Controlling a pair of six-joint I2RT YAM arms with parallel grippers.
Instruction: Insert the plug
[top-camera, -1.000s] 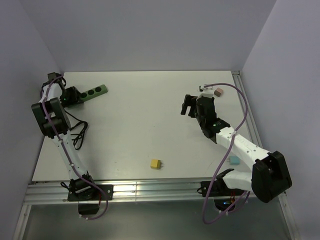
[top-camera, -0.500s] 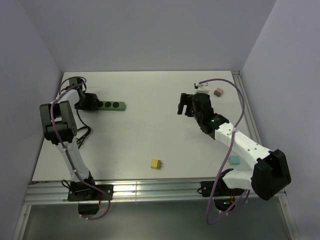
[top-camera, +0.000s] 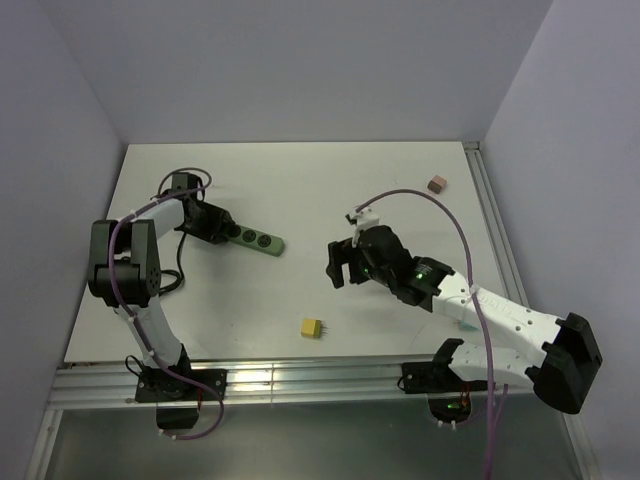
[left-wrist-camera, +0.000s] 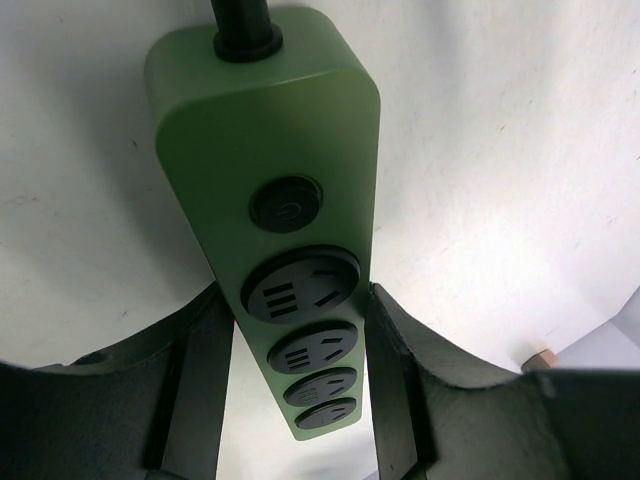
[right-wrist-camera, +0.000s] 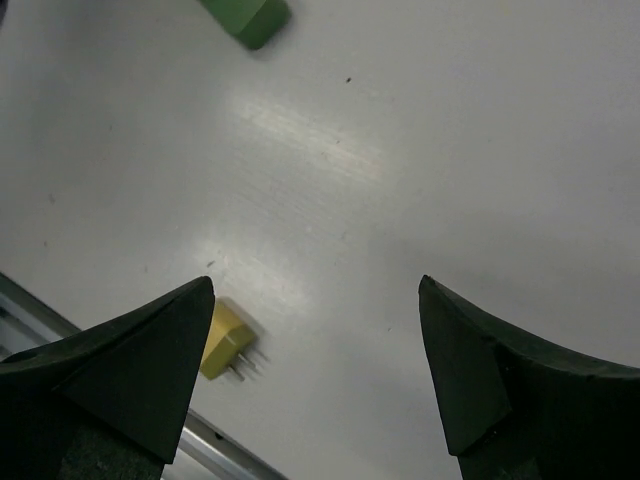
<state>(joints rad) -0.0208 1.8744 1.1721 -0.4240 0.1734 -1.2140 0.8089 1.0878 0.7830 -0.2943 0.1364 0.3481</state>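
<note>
— Where did the yellow plug (top-camera: 313, 327) lie?
— Loose, well apart from the green power strip (top-camera: 247, 237), off past its free end on the side toward the arm bases. Its prongs pointed roughly away from the strip.
— And who had the strip?
— The left gripper (top-camera: 204, 222) was clamped across it near the cord end, a finger pressed to each long side, sockets facing up (four of them, past the switch).
— The right gripper (right-wrist-camera: 315, 385)?
— Spread wide with nothing between the fingers, hovering beyond the strip's free end. In its wrist view the plug sat just inside one fingertip, not midway between the two. So I judged the right arm the nearer one, needing a sideways shift to straddle the plug's body
</note>
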